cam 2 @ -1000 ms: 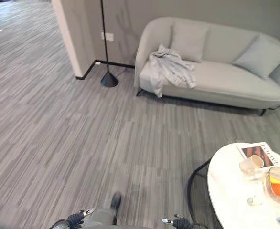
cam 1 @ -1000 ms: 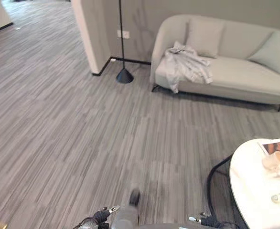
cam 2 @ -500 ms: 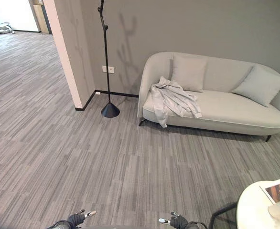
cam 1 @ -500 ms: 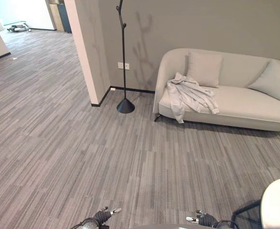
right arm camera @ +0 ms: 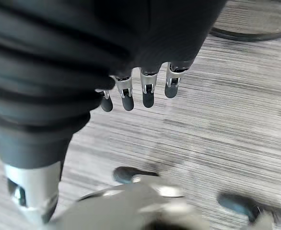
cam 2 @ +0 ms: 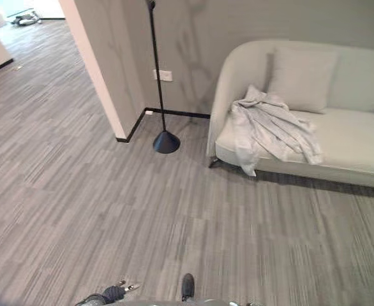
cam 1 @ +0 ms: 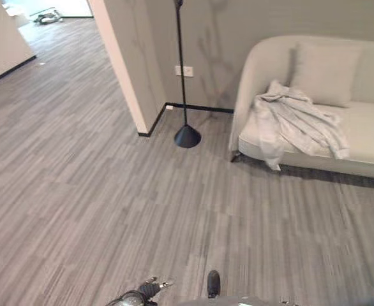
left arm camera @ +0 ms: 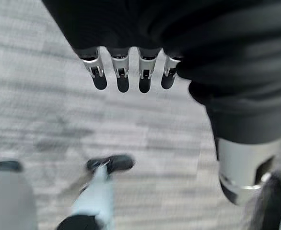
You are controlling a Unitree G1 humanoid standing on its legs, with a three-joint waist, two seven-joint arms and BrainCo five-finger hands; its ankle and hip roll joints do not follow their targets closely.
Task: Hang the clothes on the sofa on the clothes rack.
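A crumpled pale grey garment (cam 2: 270, 124) lies over the left end of the light grey sofa (cam 2: 353, 140), one part hanging down its front. The clothes rack (cam 2: 156, 70), a thin black pole on a cone-shaped base (cam 2: 166, 142), stands on the floor just left of the sofa, against the wall. My left hand (left arm camera: 122, 76) hangs low over the carpet with straight fingers and holds nothing. My right hand (right arm camera: 147, 88) hangs the same way, open and empty. Both hands are far from the sofa, at the near edge of the eye views, the left hand (cam 1: 142, 294) among them.
A wall corner (cam 2: 101, 70) juts out left of the rack, with a corridor running back beyond it. A square cushion (cam 2: 302, 80) leans on the sofa's back behind the garment. Striped grey carpet (cam 2: 142, 210) stretches from me to the sofa.
The camera has moved: the sofa, garment and rack now sit larger and further right, and the white round table has left the picture. Both hands stay low and open.
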